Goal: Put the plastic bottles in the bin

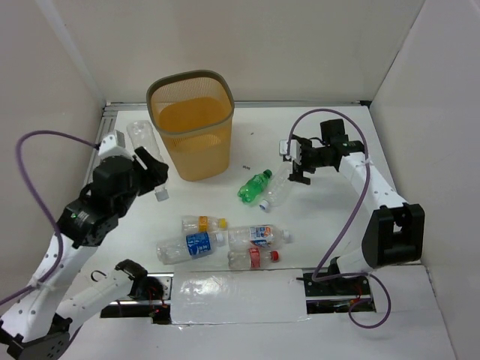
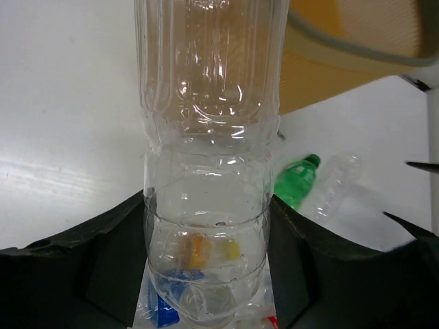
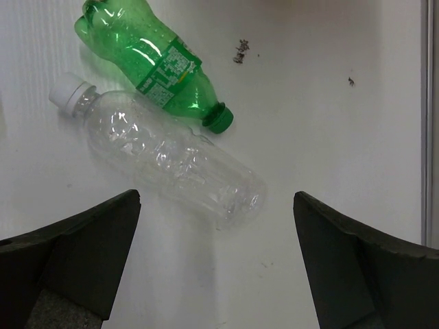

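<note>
The orange mesh bin [image 1: 189, 124] stands at the back centre. My left gripper [image 1: 148, 169] is shut on a clear unlabelled bottle [image 1: 142, 139], held left of the bin; in the left wrist view the bottle [image 2: 206, 137] fills the space between the black fingers [image 2: 103, 267], with the bin [image 2: 357, 41] behind it. My right gripper [image 1: 296, 161] is open and empty, just above a clear white-capped bottle [image 3: 171, 161] and a green bottle [image 3: 147, 58] lying on the table. Several labelled bottles lie at the front: yellow-capped [image 1: 202, 223], blue-labelled [image 1: 187, 245], white-capped [image 1: 259, 236], red-labelled [image 1: 253, 258].
White walls close in the table on the left, back and right. A white sheet [image 1: 240, 296] lies at the near edge between the arm bases. Purple cables loop from both arms.
</note>
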### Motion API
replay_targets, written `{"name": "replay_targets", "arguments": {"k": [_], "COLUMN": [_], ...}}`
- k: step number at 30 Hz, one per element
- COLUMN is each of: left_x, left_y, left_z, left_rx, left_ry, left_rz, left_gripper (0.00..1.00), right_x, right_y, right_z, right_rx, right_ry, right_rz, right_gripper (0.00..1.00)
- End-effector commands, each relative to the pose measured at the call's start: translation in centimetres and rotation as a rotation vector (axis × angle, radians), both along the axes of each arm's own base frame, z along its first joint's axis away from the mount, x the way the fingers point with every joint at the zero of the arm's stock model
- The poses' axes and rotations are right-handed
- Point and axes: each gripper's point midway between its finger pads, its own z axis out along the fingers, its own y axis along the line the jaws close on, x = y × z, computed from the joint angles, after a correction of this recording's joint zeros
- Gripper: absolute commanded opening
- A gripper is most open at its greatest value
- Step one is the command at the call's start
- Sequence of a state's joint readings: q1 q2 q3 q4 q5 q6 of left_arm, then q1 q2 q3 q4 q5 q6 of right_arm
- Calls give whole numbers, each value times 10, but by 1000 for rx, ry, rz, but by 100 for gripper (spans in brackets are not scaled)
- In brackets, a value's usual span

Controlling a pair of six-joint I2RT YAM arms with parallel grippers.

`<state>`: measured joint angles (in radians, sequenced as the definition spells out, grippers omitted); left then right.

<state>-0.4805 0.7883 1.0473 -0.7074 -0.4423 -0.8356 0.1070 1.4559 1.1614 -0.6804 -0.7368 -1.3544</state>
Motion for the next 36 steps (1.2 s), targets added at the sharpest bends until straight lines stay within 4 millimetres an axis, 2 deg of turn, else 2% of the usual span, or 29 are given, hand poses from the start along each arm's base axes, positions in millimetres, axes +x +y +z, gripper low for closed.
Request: {"name": "replay_targets", "arguments": {"k": [1,3,5,6,7,8,9,11,12,13,14,15,16,17,18,19,20,21,23,24,25,26,27,28,31,34,35,36], "left_x": [-2,6,24,36,46,65,78,102,128,140,149,170,181,189,206,206,219,224,228,232,232,235,234,233,228,205,186,172], "left_y": [-16,-24,-35,-40,-45,-54,-56,-58,-58,-57,-58,-62,-58,-58,-57,-55,-59,-56,-55,-54,-54,-55,-54,-54,-56,-57,-57,-57], "left_z": [66,95,123,141,149,153,160,189,180,183,200,188,188,191,182,182,166,159,152,141,141,135,144,146,164,186,201,205], "left_rx": [29,28,54,48,52,76,80,57,72,58,34,44,59,71,93,95,124,145,154,165,173,178,180,189,217,247,246,242], "left_ry": [-124,-200,-268,-333,-358,-368,-389,-469,-443,-448,-490,-466,-470,-480,-462,-462,-433,-419,-408,-386,-386,-374,-393,-391,-419,-440,-466,-472], "left_rz": [-161,-201,-234,-233,-235,-242,-230,-191,-166,-146,-136,-128,-106,-94,-71,-62,-71,-52,-37,-29,-31,-33,-32,-35,-60,-72,-87,-99], "left_gripper": [18,17,17,18,19,22,22,24,24,26,27,27,27,32,38,38,41,55,72,87,92,94,97,100,100,100,100,100], "right_x": [7,8,8,11,11,14,13,13,14,18,18,19,19,19,20,18,23,22,24,23,21,22,24,22,19,22,22,20], "right_y": [8,11,13,13,15,14,13,15,14,13,13,15,15,15,19,17,17,17,16,14,14,15,16,16,18,19,21,19], "right_z": [19,17,14,16,15,11,6,6,6,4,4,1,0,0,0,-6,-2,-6,-13,-14,-23,-27,-26,-34,-54,-69,-76,-83], "right_rx": [-28,-36,-46,-49,-65,-97,-116,-154,-168,-181,-185,-197,-197,-197,-195,-205,-204,-207,-229,-263,-275,-283,-303,-313,-347,-387,-399,-409], "right_ry": [-88,-99,-104,-122,-132,-163,-167,-218,-228,-238,-244,-246,-246,-246,-262,-248,-272,-277,-285,-317,-307,-311,-354,-343,-324,-312,-297,-279], "right_rz": [62,67,69,76,88,120,150,208,212,214,220,235,235,235,242,239,236,243,257,304,330,350,391,419,501,558,580,593], "right_gripper": [99,99,99,99,99,99,99,99,99,99,99,99,99,99,99,99,99,99,99,99,99,99,99,99,99,99,99,99]}}
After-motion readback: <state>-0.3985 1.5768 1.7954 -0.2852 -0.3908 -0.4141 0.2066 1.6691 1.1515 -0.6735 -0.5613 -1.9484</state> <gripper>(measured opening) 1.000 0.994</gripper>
